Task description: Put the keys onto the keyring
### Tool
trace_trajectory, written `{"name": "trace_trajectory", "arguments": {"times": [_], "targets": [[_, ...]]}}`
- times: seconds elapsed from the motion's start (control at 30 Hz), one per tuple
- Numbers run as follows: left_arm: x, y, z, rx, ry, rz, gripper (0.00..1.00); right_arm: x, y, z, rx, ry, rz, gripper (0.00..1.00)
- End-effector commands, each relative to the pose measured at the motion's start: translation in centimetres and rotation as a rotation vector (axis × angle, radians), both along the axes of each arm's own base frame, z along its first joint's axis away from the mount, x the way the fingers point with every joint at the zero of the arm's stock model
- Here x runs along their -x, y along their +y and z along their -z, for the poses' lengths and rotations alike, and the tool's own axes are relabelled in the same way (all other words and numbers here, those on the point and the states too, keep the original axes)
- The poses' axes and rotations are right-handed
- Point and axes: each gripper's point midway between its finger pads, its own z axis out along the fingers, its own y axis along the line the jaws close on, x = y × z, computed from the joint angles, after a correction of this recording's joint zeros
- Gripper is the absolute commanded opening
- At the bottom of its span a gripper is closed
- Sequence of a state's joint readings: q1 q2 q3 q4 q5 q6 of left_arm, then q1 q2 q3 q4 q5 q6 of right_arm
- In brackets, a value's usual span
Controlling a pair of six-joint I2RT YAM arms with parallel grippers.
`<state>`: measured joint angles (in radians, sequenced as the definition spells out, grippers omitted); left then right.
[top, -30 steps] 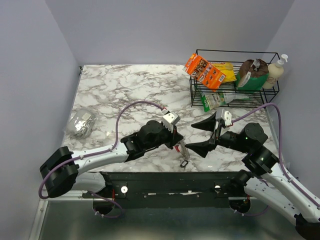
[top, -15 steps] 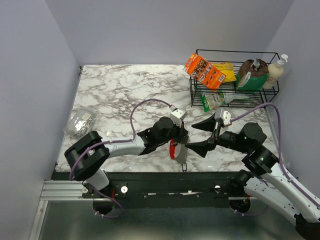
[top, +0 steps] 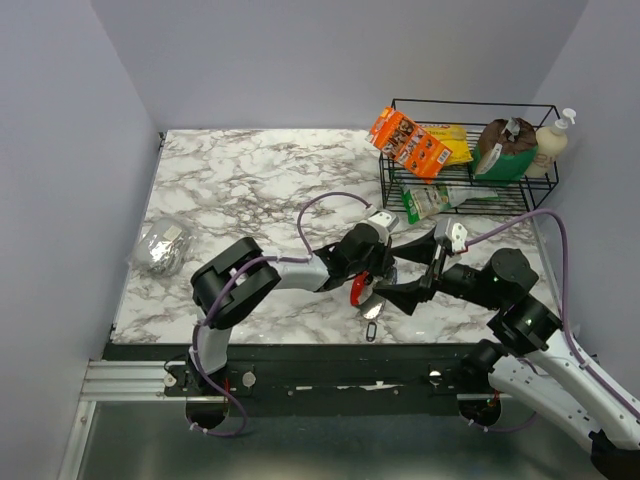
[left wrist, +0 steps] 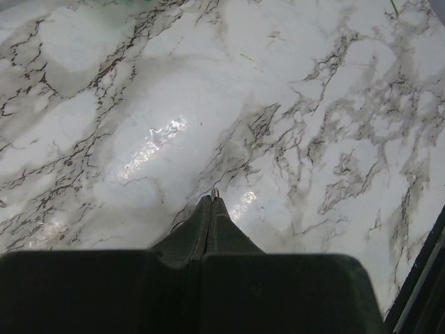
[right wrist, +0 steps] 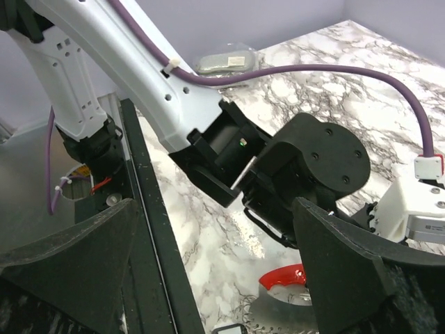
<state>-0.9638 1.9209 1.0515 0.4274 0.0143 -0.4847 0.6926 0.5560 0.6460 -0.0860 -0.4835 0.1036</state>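
My left gripper [top: 377,283] is shut, and the keyring hangs from it: a red curved piece [top: 357,290] with a grey strip [top: 370,313] reaching toward the table's front edge. In the left wrist view the shut fingertips [left wrist: 212,202] pinch a thin wire loop [left wrist: 214,192] over the marble. My right gripper [top: 408,273] is open and empty, just right of the left one. In the right wrist view its jaws [right wrist: 215,209] stand wide apart around the left wrist, with the red piece [right wrist: 285,277] and toothed grey strip [right wrist: 278,314] low between them. The keys are out of view.
A crumpled foil lump [top: 163,248] lies at the left edge. A black wire rack [top: 470,185] at the back right holds an orange box [top: 407,140], snack packets and a bottle [top: 553,142]. A black rail [right wrist: 149,236] runs along the table's front edge.
My left arm has swung to the right with the keyring, bringing it down below the right gripper's open jaws. The right arm has hardly moved.
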Motion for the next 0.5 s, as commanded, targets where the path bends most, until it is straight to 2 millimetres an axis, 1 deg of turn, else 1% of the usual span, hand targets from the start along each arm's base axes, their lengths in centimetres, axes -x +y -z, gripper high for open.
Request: {"name": "trace_trajectory", "arguments": {"times": [0.0, 0.03, 0.07, 0.1, 0.17, 0.2, 0.23, 0.27, 0.3, 0.33, 0.37, 0.43, 0.47], "targets": [[-0.5, -0.8, 1.2, -0.006, 0.029, 0.014, 0.01, -0.3, -0.4, 0.2, 0.011, 0.001, 0.030, 1.00], [-0.5, -1.1, 1.1, 0.005, 0.026, 0.024, 0.06, -0.2, -0.4, 0.2, 0.011, 0.000, 0.030, 1.00], [-0.5, -1.1, 1.4, 0.002, 0.030, 0.027, 0.12, -0.3, -0.5, 0.2, 0.013, 0.002, 0.032, 1.00], [-0.6, -1.2, 1.3, 0.009, 0.029, 0.032, 0.28, -0.2, -0.5, 0.0, 0.010, -0.003, 0.032, 1.00], [-0.6, -1.3, 1.1, 0.020, 0.029, 0.037, 0.46, -0.1, -0.6, -0.1, 0.009, -0.008, 0.032, 1.00], [-0.8, -1.3, 0.9, 0.020, 0.024, 0.025, 0.58, -0.1, -0.6, -0.1, 0.008, -0.006, 0.032, 1.00], [-0.9, -1.2, 0.8, 0.027, 0.023, 0.014, 0.61, -0.1, -0.6, -0.1, 0.008, -0.006, 0.032, 1.00], [-1.1, -1.1, 0.2, 0.037, 0.011, -0.001, 0.65, 0.0, -0.6, -0.2, 0.007, -0.005, 0.030, 1.00], [-1.2, -1.0, -0.1, 0.046, 0.003, -0.007, 0.77, 0.0, -0.7, -0.2, 0.007, -0.006, 0.030, 1.00], [-1.2, -0.8, -0.3, 0.057, -0.009, -0.011, 0.79, 0.0, -0.7, -0.3, 0.004, -0.007, 0.030, 1.00], [-1.2, -0.8, -1.2, 0.075, -0.020, -0.016, 0.83, 0.1, -0.7, -0.3, 0.002, -0.007, 0.030, 1.00], [-1.3, -0.4, -1.9, 0.089, -0.040, -0.027, 0.84, 0.1, -0.7, -0.4, 0.001, -0.008, 0.032, 1.00], [-1.2, -0.4, -3.0, 0.113, -0.047, -0.027, 0.84, 0.1, -0.7, -0.5, 0.000, -0.009, 0.032, 1.00]]}}
